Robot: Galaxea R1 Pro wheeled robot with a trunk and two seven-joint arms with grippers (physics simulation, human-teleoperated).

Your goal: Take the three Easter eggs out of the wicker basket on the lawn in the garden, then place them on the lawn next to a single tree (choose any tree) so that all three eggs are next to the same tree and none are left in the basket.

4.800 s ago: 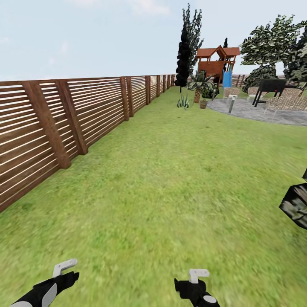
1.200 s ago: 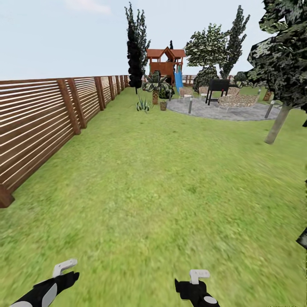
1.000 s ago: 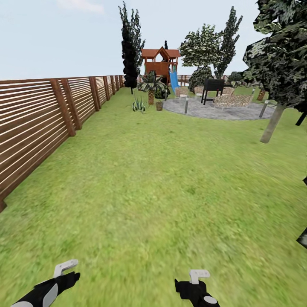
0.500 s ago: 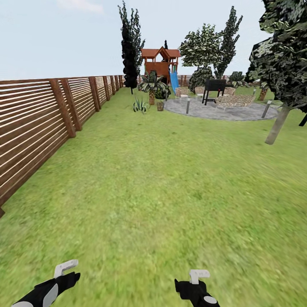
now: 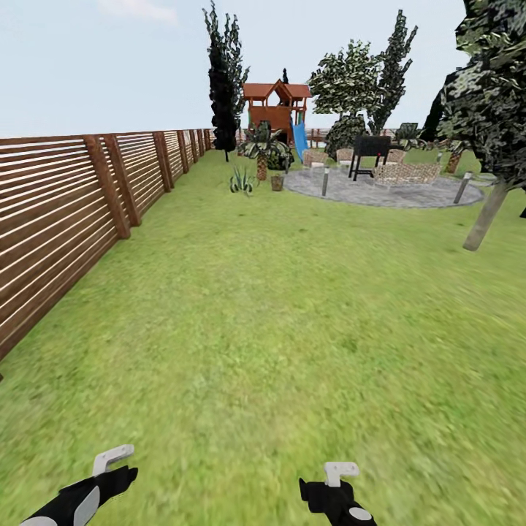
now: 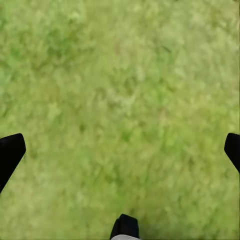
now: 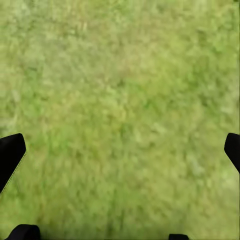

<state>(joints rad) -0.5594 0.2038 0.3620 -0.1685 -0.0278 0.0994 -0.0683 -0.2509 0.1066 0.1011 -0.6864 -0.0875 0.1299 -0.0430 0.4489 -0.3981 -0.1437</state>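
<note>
The lawn [image 5: 292, 307] stretches ahead, wide and bright green. Far off beside a small palm stands a small tan-brown bucket shape, seemingly the wicker basket [image 5: 277, 183]; the Easter eggs cannot be made out at this distance. A tree [image 5: 485, 219] with a pale grey trunk and mottled green crown rises at the right edge. My left gripper [image 6: 120, 150] hangs open over bare grass, its black fingertips [image 6: 10, 152] far apart. Over grass as well, my right gripper [image 7: 120, 150] is open and holds nothing. Both wrists show low in the head view, the left wrist [image 5: 102, 478] and the right wrist [image 5: 332, 489].
A slatted wooden fence [image 5: 73, 212] runs along the left side. Far ahead are a dark narrow tree [image 5: 220, 88], a red playhouse with a blue slide [image 5: 276, 109], and a grey paved patio [image 5: 380, 191] with chairs, a black grill and short posts.
The camera swung right over the last seconds and has since crept forward, so the pale-trunked tree now sits further right. Both grippers keep the same pose and stay open.
</note>
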